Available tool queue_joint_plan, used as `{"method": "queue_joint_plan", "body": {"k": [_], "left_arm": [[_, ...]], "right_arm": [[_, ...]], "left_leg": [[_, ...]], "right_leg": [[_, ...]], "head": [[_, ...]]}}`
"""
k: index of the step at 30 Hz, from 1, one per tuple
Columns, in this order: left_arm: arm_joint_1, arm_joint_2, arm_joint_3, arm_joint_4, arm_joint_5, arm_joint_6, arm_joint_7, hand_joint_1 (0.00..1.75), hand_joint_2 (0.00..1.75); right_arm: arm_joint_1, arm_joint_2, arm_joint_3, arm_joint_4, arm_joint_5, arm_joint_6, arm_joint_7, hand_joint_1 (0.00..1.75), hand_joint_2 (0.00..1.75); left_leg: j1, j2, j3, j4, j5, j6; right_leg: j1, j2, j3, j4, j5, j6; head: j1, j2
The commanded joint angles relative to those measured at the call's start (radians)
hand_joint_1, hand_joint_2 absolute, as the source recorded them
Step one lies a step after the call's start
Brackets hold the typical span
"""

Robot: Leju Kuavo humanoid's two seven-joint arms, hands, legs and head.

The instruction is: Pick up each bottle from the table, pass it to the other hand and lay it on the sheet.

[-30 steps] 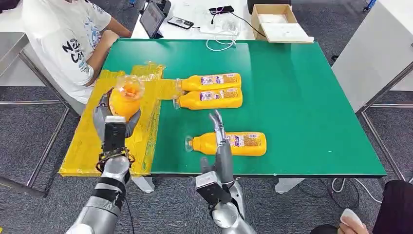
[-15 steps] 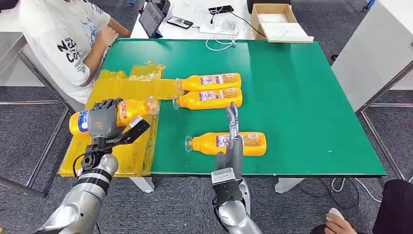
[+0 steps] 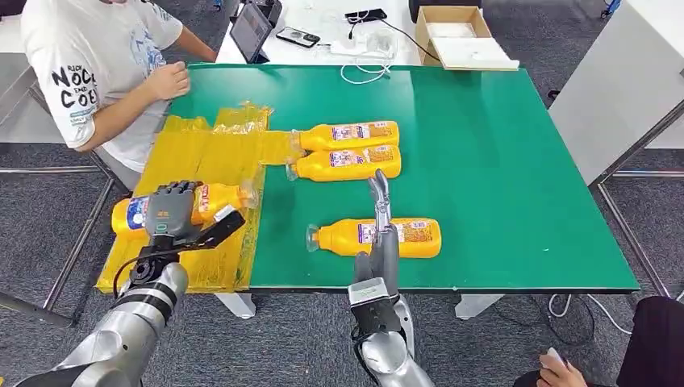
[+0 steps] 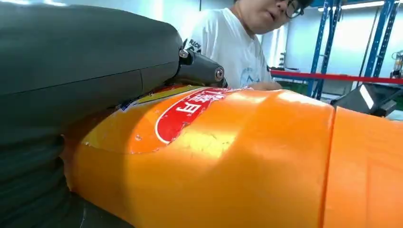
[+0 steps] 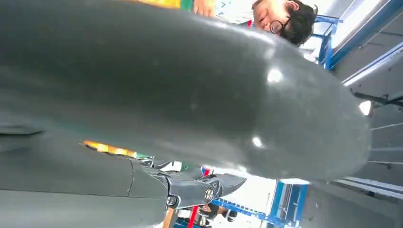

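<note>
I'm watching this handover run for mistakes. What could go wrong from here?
The left hand holds a bottle in the air over the yellow sheet's outer edge, its base past it; released there, it may roll off. The right hand is well above the nearest bottle and could knock it rolling only if lowered.

Even overhead light is giving soft shadows; glare is showing on the held bottle (image 4: 247, 156), wrist views blurring close up.

High head view — close, turned wrist views
</note>
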Motion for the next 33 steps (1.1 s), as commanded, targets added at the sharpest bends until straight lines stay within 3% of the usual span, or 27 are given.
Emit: {"method": "queue_joint_plan", "body": {"k": [1, 7, 8, 20, 21, 33], "left_arm": [[-0.064, 0.02, -0.018, 0.101, 0.005, -0.001, -0.001, 1.75, 1.75], [-0.064, 0.02, -0.018, 0.101, 0.005, -0.001, -0.001, 1.75, 1.75], [-0.064, 0.02, -0.018, 0.101, 0.005, -0.001, -0.001, 1.75, 1.75], [-0.079, 0.022, 0.006, 0.217, 0.115, -0.307, -0.044, 1.75, 1.75], [-0.084, 0.023, 0.006, 0.242, 0.137, -0.46, -0.057, 0.0, 1.75], [-0.049, 0.018, 0.031, 0.217, 0.208, -0.496, -0.084, 0.0, 1.75]], "right_arm": [[-0.031, -0.019, -0.007, 0.053, -0.003, -0.002, 0.002, 0.0, 0.0], [-0.031, -0.019, -0.007, 0.053, -0.003, -0.002, 0.002, 0.0, 0.0], [-0.031, -0.019, -0.007, 0.053, -0.003, -0.002, 0.002, 0.0, 1.75], [-0.047, 0.001, -0.029, 0.128, 0.005, 0.055, 0.003, 0.0, 1.75], [-0.052, -0.001, -0.03, 0.15, 0.002, 0.084, 0.036, 0.0, 1.75], [-0.064, 0.01, -0.055, 0.197, 0.008, 0.103, 0.021, 0.0, 1.75]], "left_leg": [[0.001, 0.0, 0.004, 0.0, -0.001, 0.001], [0.0, 0.0, 0.003, 0.0, -0.001, 0.001], [0.0, 0.0, 0.002, 0.0, 0.0, 0.001], [0.0, 0.0, 0.002, -0.001, 0.0, 0.001], [0.0, 0.001, 0.005, -0.001, -0.001, 0.001], [0.0, -0.002, 0.011, -0.002, -0.001, 0.001]], "right_leg": [[0.001, -0.001, 0.004, -0.001, -0.001, -0.002], [0.001, -0.001, 0.003, 0.0, -0.001, -0.002], [0.001, -0.001, 0.002, -0.001, 0.0, -0.001], [0.0, 0.0, 0.002, -0.001, 0.0, -0.001], [0.0, -0.001, 0.005, -0.001, -0.001, -0.002], [0.0, -0.002, 0.013, -0.002, -0.001, -0.002]], "head": [[0.0, 0.0], [0.0, 0.0], [0.0, 0.0], [0.0, 0.0], [0.0, 0.0], [0.0, 0.0]]}}
